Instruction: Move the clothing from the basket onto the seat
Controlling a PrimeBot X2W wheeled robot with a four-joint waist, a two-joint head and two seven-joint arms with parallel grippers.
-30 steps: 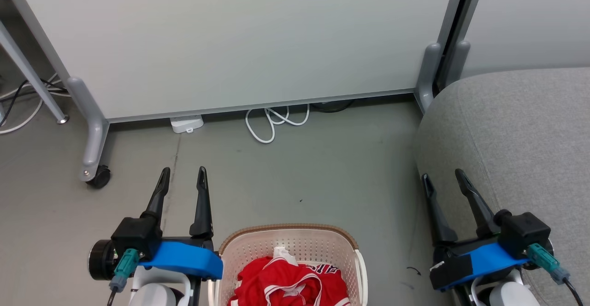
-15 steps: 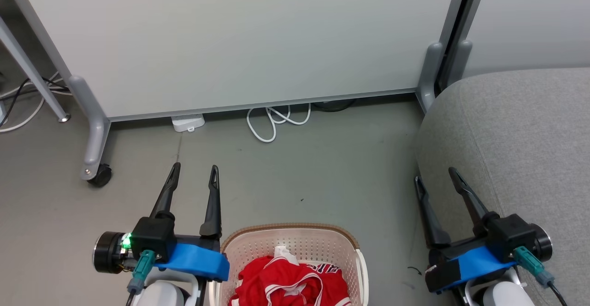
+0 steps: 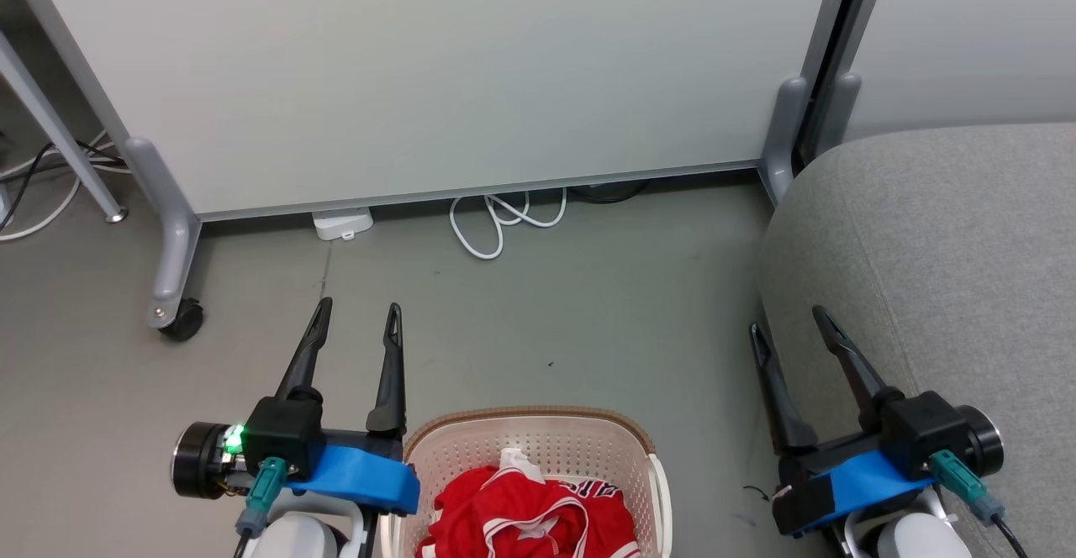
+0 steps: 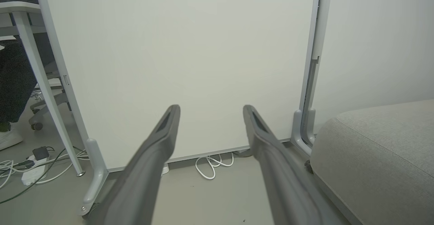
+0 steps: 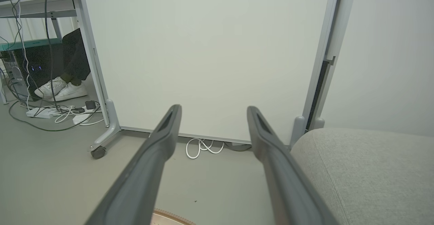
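Crumpled red clothing [image 3: 525, 514] (white-trimmed) fills basket [image 3: 622, 440]

The basket [image 3: 546, 449] was cream-white with a dotted hole pattern and a brown woven-look rim; the clothing [image 3: 525, 520] inside it was red with white stripes and trim. The left gripper [image 3: 357, 310] left of the basket had black fingers [image 3: 388, 373] and a blue band, the right gripper [image 3: 786, 321] right of it the same. The seat [image 3: 950, 247] right of the basket was light grey, the floor [image 3: 588, 306] beyond it dull grey-green, the cable [image 3: 504, 220] there white.
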